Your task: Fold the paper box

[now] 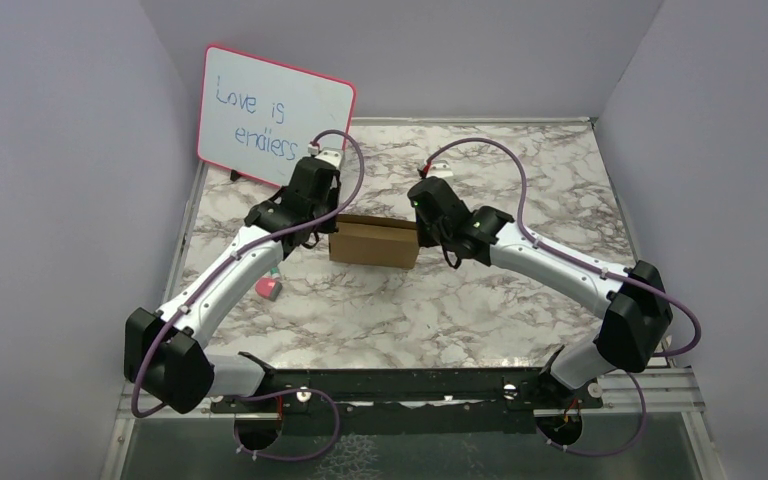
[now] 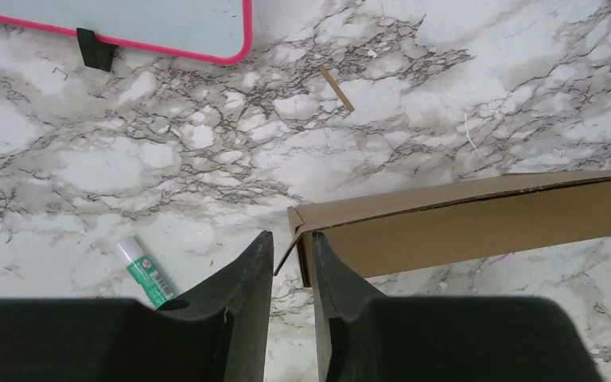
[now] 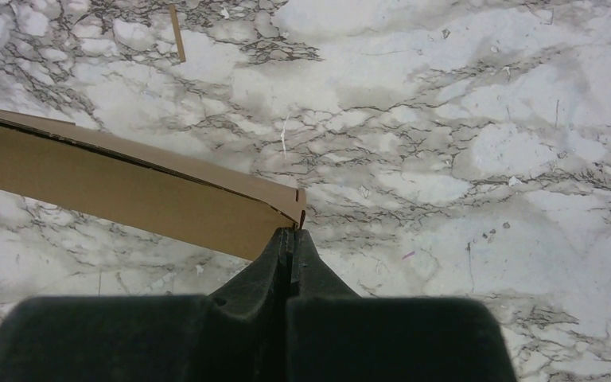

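Left fingers: the two black pads (image 2: pixel 256 267) of the left gripper (image 2: pixel 292 247) are standing parted, a narrow gap showing between them, clamping nothing.
In that gap: the thin end flap of the paper box (image 2: pixel 485 219) is poking down between the pads; the right-hand pad is sitting just against the box's end wall, the other is standing clear of it.
Right fingers: the right gripper (image 3: pixel 290 235) is pressing its pads (image 3: pixel 302 263) flat together, no gap at all. Its tips are meeting the upper corner of the box's other end. Whether a sliver of card is caught between them cannot be told.
Paper box: plain brown, long and shallow, it is lying flat near the middle of the table (image 1: pixel 440 310), a little nearer the far edge than the near one. Its long side is running left to right, and a lid seam is showing along its top edge.
Arms: the left arm (image 1: pixel 230 270) and the right arm (image 1: pixel 560 270) are reaching in from the near corners, one at each end of the box, bracketing it.
Beside the left gripper: a green-and-white tube (image 2: pixel 145 270) is lying on the marble, toward the left edge.
Beyond the box: a small brown sliver (image 2: pixel 336 87) is lying loose toward the far edge.
Far left corner: a pink-framed whiteboard (image 1: pixel 275 115) is standing tilted, with blue handwriting on it.
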### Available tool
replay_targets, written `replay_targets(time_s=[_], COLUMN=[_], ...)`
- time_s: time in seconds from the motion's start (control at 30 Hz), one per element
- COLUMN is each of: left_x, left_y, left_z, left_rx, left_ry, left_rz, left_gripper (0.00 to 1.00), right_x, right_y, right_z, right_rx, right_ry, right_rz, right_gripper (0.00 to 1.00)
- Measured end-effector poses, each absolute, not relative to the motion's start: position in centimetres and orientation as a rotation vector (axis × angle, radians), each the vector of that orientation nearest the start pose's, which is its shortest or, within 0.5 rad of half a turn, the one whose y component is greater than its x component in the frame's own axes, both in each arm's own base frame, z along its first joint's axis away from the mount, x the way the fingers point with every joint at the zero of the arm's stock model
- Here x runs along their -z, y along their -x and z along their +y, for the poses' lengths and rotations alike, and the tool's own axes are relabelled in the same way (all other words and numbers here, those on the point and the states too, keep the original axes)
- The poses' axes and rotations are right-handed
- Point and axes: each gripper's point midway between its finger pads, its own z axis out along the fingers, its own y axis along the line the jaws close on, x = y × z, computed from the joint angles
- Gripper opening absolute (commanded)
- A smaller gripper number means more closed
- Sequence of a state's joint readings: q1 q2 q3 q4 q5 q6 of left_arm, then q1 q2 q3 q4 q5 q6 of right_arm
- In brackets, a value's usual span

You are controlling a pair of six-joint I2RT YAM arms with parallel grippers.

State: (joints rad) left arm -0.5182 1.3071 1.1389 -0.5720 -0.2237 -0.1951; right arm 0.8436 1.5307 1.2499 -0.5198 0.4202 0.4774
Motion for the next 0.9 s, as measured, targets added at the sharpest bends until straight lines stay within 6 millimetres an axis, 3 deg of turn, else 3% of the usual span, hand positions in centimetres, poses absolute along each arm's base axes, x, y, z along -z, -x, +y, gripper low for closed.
replay_targets(time_s=[0.2,0.5,0.9], left_x=[-18.9,-20.6,-19.1], left_y=[-32.9,-33.7,-32.9], left_z=[-14.1,-14.2,-14.4], left_rx=[0.129,0.134,0.136], left_ry=[-0.281,-0.37,-0.459], left_rz=[2.291,2.26,2.344], left_gripper=[0.24,0.19,0.23], right_x=[-16.8,-16.8,-16.8], right_y=[-30.9,-31.0,-31.0], right_z=[26.7,27.0,27.1], right_rx=[-0.191,-0.2,-0.198], right_ry=[0.233,0.24,0.254], right_rz=[2.279,2.278,2.277], right_gripper=[0.01,0.01,0.01])
